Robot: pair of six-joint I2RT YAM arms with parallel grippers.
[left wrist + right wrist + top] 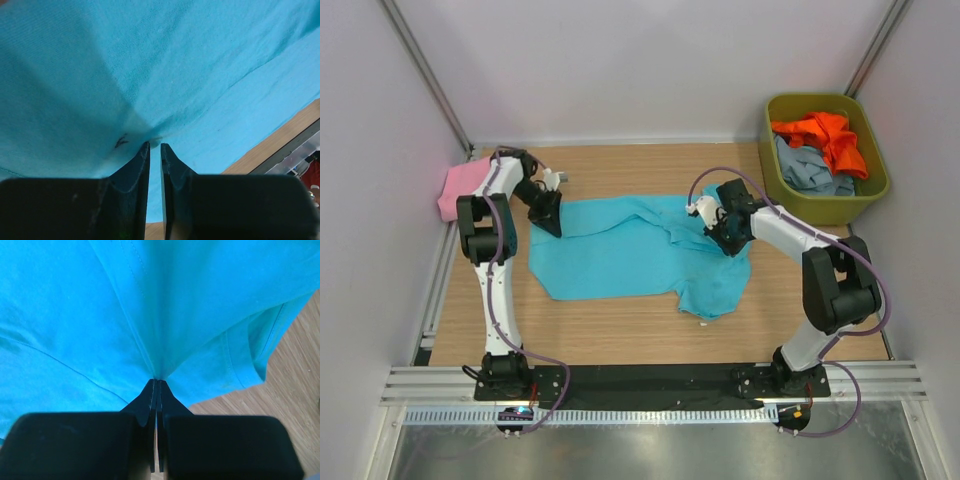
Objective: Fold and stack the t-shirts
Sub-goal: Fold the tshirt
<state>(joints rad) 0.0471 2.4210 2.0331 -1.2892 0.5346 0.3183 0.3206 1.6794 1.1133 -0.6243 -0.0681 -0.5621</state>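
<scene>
— At centre frame on the table [605, 335], the turquoise t-shirt [620, 260] lies spread. Which step?
— First fold, I'd judge: the left fingers [137, 167] rest on its upper-left part, the right fingers [150, 400] clamp a ridge at its right. Next, lift together and carry it across evenly.

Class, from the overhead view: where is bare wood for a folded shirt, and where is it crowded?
Free: the near strip of table between turquoise shirt and arm bases; the far strip along the back wall. Crowded: pink shirt far-left, bin far-right.
</scene>
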